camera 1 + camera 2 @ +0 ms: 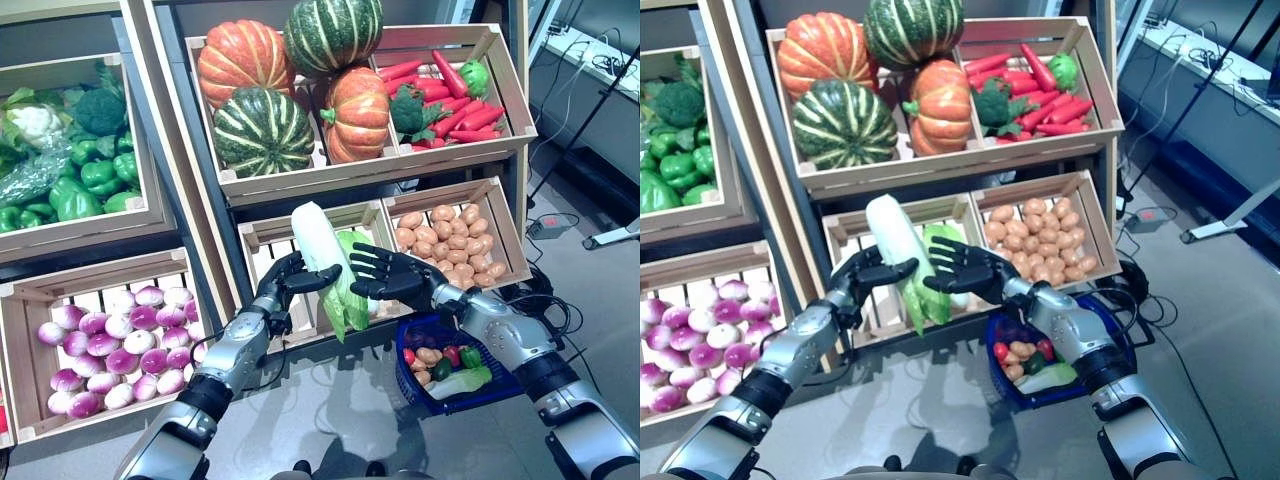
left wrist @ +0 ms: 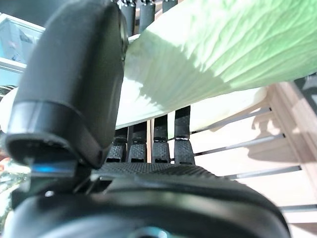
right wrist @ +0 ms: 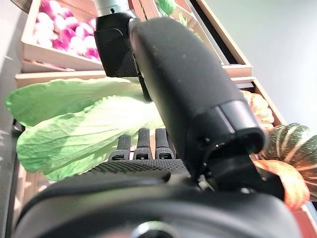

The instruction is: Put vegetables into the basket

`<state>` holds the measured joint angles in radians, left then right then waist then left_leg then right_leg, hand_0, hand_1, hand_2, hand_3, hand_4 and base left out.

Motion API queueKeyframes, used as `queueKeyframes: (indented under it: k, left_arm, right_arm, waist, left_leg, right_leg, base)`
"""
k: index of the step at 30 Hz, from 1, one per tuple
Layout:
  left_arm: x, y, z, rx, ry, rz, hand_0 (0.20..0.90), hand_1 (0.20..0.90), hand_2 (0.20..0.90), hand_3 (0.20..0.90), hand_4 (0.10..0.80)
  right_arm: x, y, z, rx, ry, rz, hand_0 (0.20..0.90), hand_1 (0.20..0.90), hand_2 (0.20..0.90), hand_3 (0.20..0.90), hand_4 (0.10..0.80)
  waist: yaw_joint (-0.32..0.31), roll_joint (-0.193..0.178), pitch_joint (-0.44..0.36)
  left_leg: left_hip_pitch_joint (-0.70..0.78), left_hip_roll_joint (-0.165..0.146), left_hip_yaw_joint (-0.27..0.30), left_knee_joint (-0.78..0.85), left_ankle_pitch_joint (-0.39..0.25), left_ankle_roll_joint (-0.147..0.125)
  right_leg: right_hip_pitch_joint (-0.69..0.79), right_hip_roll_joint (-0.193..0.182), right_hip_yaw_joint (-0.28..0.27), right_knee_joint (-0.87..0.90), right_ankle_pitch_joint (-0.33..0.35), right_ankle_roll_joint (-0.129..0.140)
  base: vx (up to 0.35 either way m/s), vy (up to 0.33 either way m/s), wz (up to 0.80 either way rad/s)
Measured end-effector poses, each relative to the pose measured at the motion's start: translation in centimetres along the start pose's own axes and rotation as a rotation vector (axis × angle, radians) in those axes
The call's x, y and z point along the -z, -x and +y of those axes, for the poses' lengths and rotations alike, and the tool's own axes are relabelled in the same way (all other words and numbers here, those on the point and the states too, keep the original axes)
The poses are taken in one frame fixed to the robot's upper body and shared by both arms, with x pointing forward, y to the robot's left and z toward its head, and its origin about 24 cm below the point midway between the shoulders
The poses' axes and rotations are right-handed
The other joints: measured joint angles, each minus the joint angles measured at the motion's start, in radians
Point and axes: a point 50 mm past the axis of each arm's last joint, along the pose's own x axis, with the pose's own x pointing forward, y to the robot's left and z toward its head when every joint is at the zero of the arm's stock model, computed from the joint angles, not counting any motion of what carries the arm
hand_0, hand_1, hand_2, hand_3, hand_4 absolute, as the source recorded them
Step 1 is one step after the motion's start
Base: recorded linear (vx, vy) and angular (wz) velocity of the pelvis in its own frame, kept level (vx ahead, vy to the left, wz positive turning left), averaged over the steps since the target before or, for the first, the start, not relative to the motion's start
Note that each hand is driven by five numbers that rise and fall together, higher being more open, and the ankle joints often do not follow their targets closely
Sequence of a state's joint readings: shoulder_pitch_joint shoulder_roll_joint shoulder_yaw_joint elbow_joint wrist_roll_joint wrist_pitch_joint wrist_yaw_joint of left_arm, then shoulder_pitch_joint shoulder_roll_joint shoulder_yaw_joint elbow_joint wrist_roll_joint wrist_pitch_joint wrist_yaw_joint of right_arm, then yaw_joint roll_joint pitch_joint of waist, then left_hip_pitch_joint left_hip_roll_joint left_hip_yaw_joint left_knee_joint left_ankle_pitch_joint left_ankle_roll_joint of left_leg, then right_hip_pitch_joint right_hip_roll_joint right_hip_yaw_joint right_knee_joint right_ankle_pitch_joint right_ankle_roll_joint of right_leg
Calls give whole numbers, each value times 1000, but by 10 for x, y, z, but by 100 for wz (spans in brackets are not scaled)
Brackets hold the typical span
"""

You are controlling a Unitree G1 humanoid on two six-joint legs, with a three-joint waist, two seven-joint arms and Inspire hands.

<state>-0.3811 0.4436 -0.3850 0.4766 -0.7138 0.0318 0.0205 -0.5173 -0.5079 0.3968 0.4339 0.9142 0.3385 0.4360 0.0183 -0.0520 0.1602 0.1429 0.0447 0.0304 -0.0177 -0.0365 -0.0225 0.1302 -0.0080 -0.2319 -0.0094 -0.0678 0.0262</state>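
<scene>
Before the slatted wooden crate [image 1: 262,243] on the lower shelf, the robot's 2 hands meet around a napa cabbage [image 1: 322,250]. Its left hand [image 1: 285,283] curls fingers and thumb round the white stalk end, holding the cabbage up with its green leaves hanging down. Its right hand [image 1: 385,273] lies against the leafy side with fingers spread and straight, not closed on it. Below the right forearm sits the blue basket [image 1: 408,385] on the floor, already holding several small vegetables and a pale leafy one. Just beside the hands, a crate of potatoes [image 1: 450,240] fills the shelf on the right. Above, pumpkins [image 1: 270,90] share the upper shelf with red carrots [image 1: 455,100]. At left, purple onions [image 1: 120,345] lie under green peppers [image 1: 90,180].
</scene>
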Motion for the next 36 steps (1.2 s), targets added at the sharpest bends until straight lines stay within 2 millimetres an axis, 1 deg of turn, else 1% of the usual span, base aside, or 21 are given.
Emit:
queueKeyframes:
  k: [3, 7, 8, 10, 12, 14, 17, 19, 22, 26, 29, 30, 31, 32, 33, 34, 36]
  left_arm:
    - [1, 1, 2, 19, -8, 14, 300, 300, 300, 300, 400]
    - [1, 1, -1, 58, -4, 12, 300, 300, 300, 300, 400]
    - [1, 1, -2, 72, -6, 13, 300, 300, 300, 300, 400]
    - [2, 1, -8, 98, -16, 17, 300, 300, 300, 300, 400]
    - [3, 2, -22, 156, -38, 17, 300, 300, 300, 300, 400]
    - [4, 3, -21, 152, -40, 22, 300, 300, 300, 300, 400]
    - [4, 4, -17, 136, -47, 21, 300, 300, 300, 300, 400]
    - [1, 4, -15, 126, -41, 12, 300, 300, 300, 300, 400]
    - [-2, 4, -15, 121, -50, -2, 300, 300, 300, 300, 400]
    - [-4, 4, -14, 116, -79, -8, 300, 300, 300, 300, 400]
    - [-4, 4, -13, 114, -104, -13, 300, 300, 300, 300, 400]
    - [-5, 4, -13, 114, -114, -15, 300, 300, 300, 300, 400]
    - [-5, 4, -13, 114, -114, -15, 300, 300, 300, 300, 400]
    - [-5, 4, -13, 114, -116, -18, 300, 300, 300, 300, 400]
    - [-6, 4, -13, 115, -116, -18, 300, 300, 300, 300, 400]
    - [-6, 4, -14, 123, -111, -21, 300, 300, 300, 300, 400]
    - [-6, 4, -15, 131, -110, -22, 300, 300, 300, 300, 400]
  right_arm:
    - [-1, -1, -5, 14, -4, 17, 900, 900, 900, 900, 800]
    - [-4, 1, -11, 42, 17, 27, 900, 900, 900, 900, 800]
    - [-6, 1, -13, 66, 56, 38, 900, 900, 900, 900, 800]
    - [-12, -2, -15, 133, 185, 53, 900, 900, 900, 900, 800]
    - [-19, -5, -15, 227, 400, 73, 900, 900, 900, 900, 800]
    - [-24, -6, -10, 248, 543, 86, 900, 900, 900, 900, 800]
    - [-32, -11, 8, 266, 755, 60, 900, 900, 900, 900, 800]
    - [-36, -13, 16, 280, 831, 29, 900, 900, 900, 900, 800]
    - [-35, -12, 23, 294, 888, 2, 900, 900, 900, 900, 800]
    - [-30, -12, 26, 309, 882, -17, 900, 900, 900, 900, 800]
    - [-22, -11, 28, 321, 833, -48, 900, 900, 900, 900, 800]
    - [-18, -10, 27, 321, 791, -57, 900, 900, 900, 900, 800]
    - [-18, -10, 27, 321, 791, -57, 900, 900, 900, 900, 800]
    - [-13, -8, 26, 314, 713, -61, 900, 900, 900, 900, 800]
    - [-13, -8, 25, 315, 701, -63, 900, 900, 900, 900, 800]
    - [-11, -5, 22, 318, 638, -69, 900, 900, 900, 900, 800]
    - [-8, -3, 18, 315, 576, -67, 900, 900, 900, 900, 800]
  waist:
    - [2, -2, -1]
    - [4, -15, -10]
    - [4, -19, -12]
    - [1, -19, -13]
    - [-1, -18, -13]
    - [-5, -18, -13]
    - [-25, -17, -13]
    - [-32, -14, -14]
    - [-32, -8, -15]
    - [-33, 3, -15]
    - [-35, 15, -15]
    - [-34, 21, -15]
    - [-34, 21, -15]
    - [-34, 29, -14]
    - [-34, 30, -14]
    - [-33, 32, -14]
    - [-33, 32, -14]
  left_leg:
    - [20, 0, 0, -14, 3, 3]
    - [20, -4, 0, -23, 9, 6]
    - [20, -5, 0, -26, 10, 7]
    - [20, -8, 0, -27, 12, 10]
    - [20, -12, 1, -32, 15, 14]
    - [20, -13, 2, -32, 15, 14]
    - [20, -12, 4, -34, 15, 14]
    - [20, -13, 4, -35, 15, 14]
    - [20, -13, 6, -37, 15, 15]
    - [19, -13, 7, -39, 16, 15]
    - [19, -13, 9, -42, 16, 16]
    - [20, -13, 9, -44, 16, 16]
    - [20, -13, 9, -44, 16, 16]
    - [20, -13, 9, -45, 17, 16]
    - [20, -13, 9, -46, 17, 16]
    - [20, -13, 8, -47, 17, 16]
    - [20, -13, 8, -48, 17, 16]
  right_leg:
    - [16, 0, 0, -8, 2, 1]
    - [18, -1, 1, -18, 7, 5]
    - [20, -1, 2, -27, 12, 5]
    - [20, -3, 5, -33, 17, 8]
    - [20, -6, 8, -42, 24, 10]
    - [20, -7, 9, -42, 24, 11]
    - [18, -6, 12, -43, 25, 12]
    - [17, -6, 13, -43, 25, 12]
    - [16, -6, 18, -43, 25, 12]
    - [12, -6, 30, -43, 25, 12]
    - [11, -6, 33, -43, 25, 13]
    - [11, -6, 33, -43, 25, 13]
    - [11, -6, 33, -43, 25, 13]
    - [11, -6, 33, -44, 25, 13]
    - [11, -6, 33, -44, 25, 13]
    - [11, -6, 31, -45, 25, 13]
    - [12, -6, 31, -46, 26, 13]
  base:
    - [0, 0, 0]
    - [0, 0, 0]
    - [-6, 19, -4]
    - [-13, 22, -5]
    - [0, 0, 0]
    - [-13, 15, -2]
    - [-18, 23, -1]
    - [-26, 31, 0]
    - [0, 0, 0]
    - [-25, 28, -2]
    - [0, 0, 0]
    - [0, 0, 0]
    - [0, 0, 0]
    - [0, 0, 0]
    - [0, 0, 0]
    - [0, 0, 0]
    - [0, 0, 0]
